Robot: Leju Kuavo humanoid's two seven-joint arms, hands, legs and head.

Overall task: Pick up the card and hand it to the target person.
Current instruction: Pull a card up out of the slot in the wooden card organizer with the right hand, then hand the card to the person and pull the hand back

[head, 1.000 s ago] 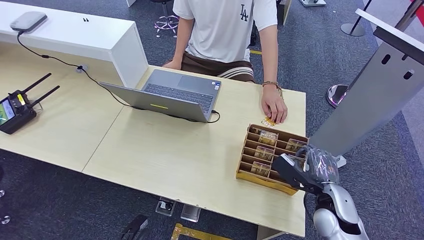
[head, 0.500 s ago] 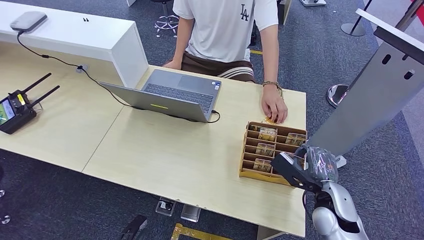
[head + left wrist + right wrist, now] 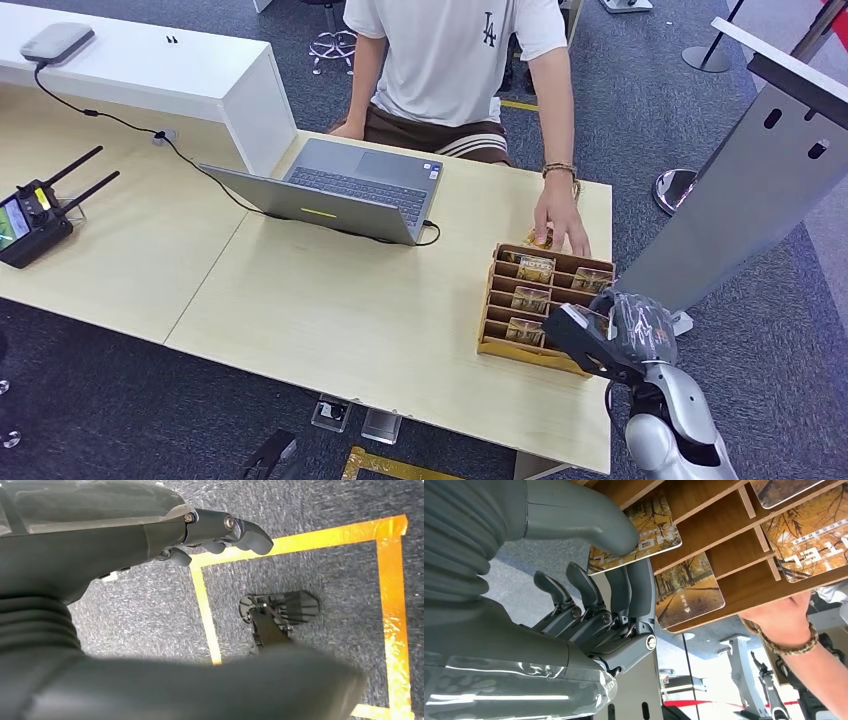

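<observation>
A wooden card rack (image 3: pixel 492 300) stands at the table's right end, with autumn-print cards (image 3: pixel 535 268) in several slots. My right hand (image 3: pixel 603 340) is at the rack's near right corner. In the right wrist view its thumb (image 3: pixel 589 515) presses on one card (image 3: pixel 651 542) while fingers (image 3: pixel 636 587) lie behind it, so the card is pinched, still in its slot. The rack (image 3: pixel 704 515) shows close up there. The person (image 3: pixel 450 60) sits across the table, one hand (image 3: pixel 560 220) on the rack's far edge. My left hand (image 3: pixel 215 530) hangs over the floor, fingers apart, holding nothing.
An open laptop (image 3: pixel 340 190) sits mid-table in front of the person. A remote controller (image 3: pixel 30 215) lies at the far left, and a white raised counter (image 3: pixel 150 70) runs along the back left. A grey slanted panel (image 3: pixel 740 190) stands just right of the table.
The person's hand has slid right from the table beside the rack onto the rack's far edge. The rack shifted slightly. My right hand has stayed at the rack's near corner.
</observation>
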